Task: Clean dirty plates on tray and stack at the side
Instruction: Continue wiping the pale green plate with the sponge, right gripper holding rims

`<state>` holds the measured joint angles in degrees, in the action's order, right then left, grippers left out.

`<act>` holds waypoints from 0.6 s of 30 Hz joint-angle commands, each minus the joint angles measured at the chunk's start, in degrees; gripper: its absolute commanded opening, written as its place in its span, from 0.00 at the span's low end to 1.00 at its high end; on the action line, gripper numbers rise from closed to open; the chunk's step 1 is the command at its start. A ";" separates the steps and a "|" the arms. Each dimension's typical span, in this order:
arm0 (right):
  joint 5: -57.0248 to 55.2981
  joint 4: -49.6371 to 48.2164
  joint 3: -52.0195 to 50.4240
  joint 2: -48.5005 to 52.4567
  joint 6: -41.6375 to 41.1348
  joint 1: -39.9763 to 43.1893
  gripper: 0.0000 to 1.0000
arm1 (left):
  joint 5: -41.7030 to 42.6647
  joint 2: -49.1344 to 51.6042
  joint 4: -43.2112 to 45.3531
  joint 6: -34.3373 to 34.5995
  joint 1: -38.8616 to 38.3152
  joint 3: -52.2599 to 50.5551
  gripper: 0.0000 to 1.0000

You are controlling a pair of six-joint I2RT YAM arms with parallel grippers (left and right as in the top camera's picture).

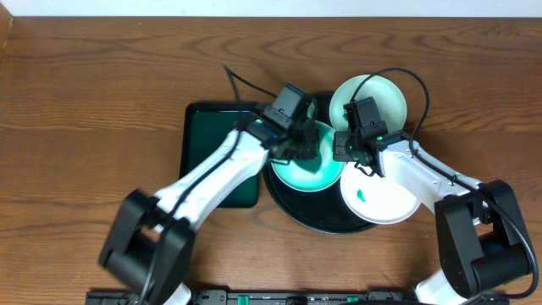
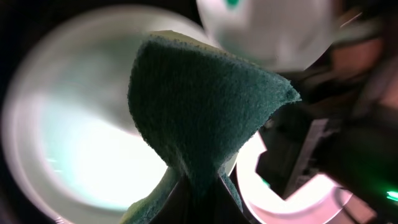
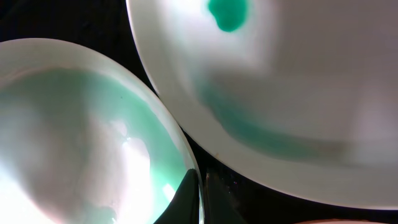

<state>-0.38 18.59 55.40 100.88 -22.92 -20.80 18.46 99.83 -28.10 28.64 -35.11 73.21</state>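
**Sponge over the middle plate, both grippers clenched**

In the overhead view the round black tray [image 1: 309, 212] lies at the centre of the frame, on the wooden table [image 1: 85, 85]. Three plates are on it or over its rim. The aqua plate [image 1: 312, 169] is at the tray's left part, the upper plate [image 1: 377, 95] is above and to its right, and the lower-right plate [image 1: 385, 202] has a green smear [image 1: 362, 195]. The left gripper [image 1: 298, 144] is clenched on a green sponge [image 2: 199, 106], which hangs above the aqua plate. The right gripper [image 3: 200, 190] is closed, and its tips pinch the right rim of the aqua plate. A green rectangular tray [image 1: 212, 140] lies just left of the black one.
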 commanded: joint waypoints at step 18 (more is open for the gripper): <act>1.97 0.04 -0.09 0.50 0.26 -0.31 0.01 | -14.69 4.90 -1.62 -0.31 0.39 0.02 0.08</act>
<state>-0.40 18.59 55.40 100.88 -22.92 -20.80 5.34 102.02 -29.65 28.64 -34.92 73.21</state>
